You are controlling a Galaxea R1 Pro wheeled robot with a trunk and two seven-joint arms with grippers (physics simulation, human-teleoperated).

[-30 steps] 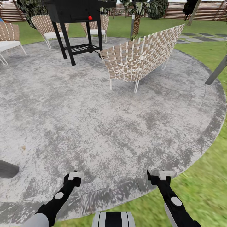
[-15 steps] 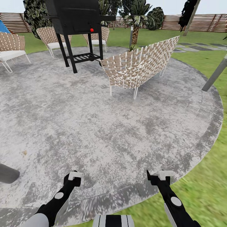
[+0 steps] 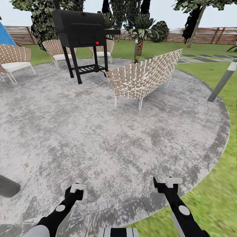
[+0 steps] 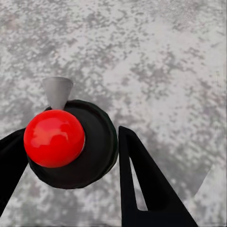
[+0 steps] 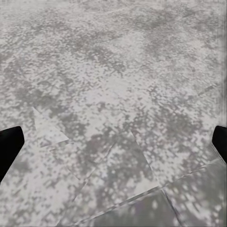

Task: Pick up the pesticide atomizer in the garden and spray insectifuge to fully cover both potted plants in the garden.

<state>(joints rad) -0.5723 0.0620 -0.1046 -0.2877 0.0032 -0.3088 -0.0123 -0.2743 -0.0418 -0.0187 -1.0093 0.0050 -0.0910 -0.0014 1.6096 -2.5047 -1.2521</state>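
Head view: both arms (image 3: 56, 212) low over patio (image 3: 98, 131).

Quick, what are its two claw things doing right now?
Left tool: open, holding nothing.
Right tool: open, holding nothing.

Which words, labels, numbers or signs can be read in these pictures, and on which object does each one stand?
None can be read.
The black metal grill carries a small red knob without lettering.
The woven tan lounge chair and the grey mottled round patio bear no writing.
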